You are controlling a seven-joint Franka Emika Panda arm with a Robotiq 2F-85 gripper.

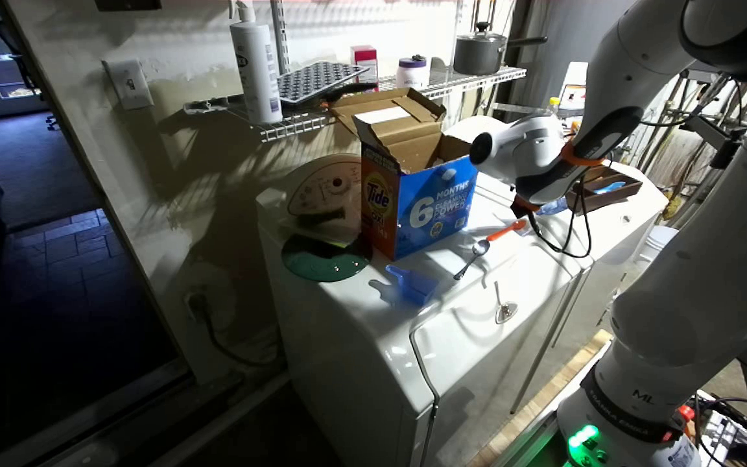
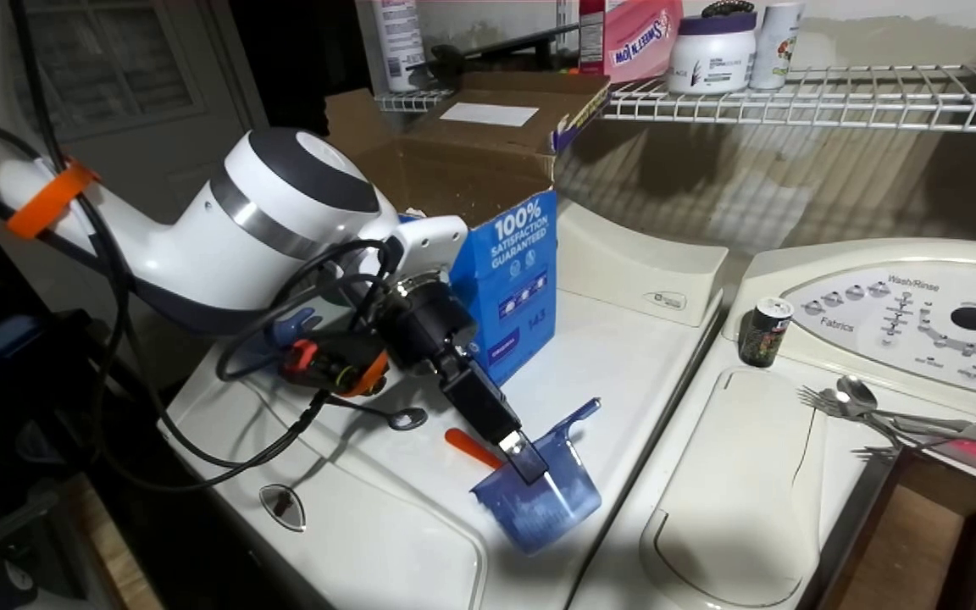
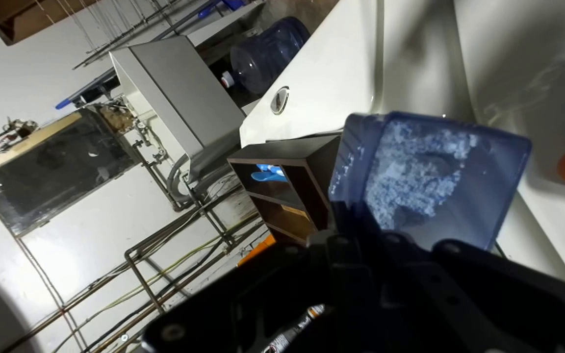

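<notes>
Against the wall, two white machines stand side by side: the washer [image 2: 729, 474], with its "Wash/Rinse" panel, and a second machine [image 1: 354, 331]. Over the second one's top extends the white arm [image 2: 268, 224]. Behind them, a wire shelf [image 2: 844, 108] carries a dark pot [image 1: 479, 54], a white bottle [image 1: 257, 72] and a purple-lidded jar [image 2: 711, 63].

The blue and orange Tide box [image 1: 438, 201] stands upright on the second machine, flaps raised. On the washer is a dark wooden tray [image 2: 920, 525] with a blue utensil [image 3: 269, 176] in one compartment.

The dark end effector [image 2: 529, 462] is clamped on the wall of a translucent blue scoop [image 2: 547, 508], near its rim. This scoop hangs tilted, handle pointing up, on the washer side of the box. Another scoop [image 1: 417, 287], also blue, sits in front of the box, well apart from it. Cutlery [image 2: 899, 415] lies loosely heaped beside the tray, and a small dark can [image 2: 766, 332] stands upright by the washer's panel. On the second machine lie a spoon [image 2: 407, 418] and an orange utensil [image 2: 468, 445], partly hidden. Whitish-blue powder [image 3: 410, 171] shows inside the held scoop.
</notes>
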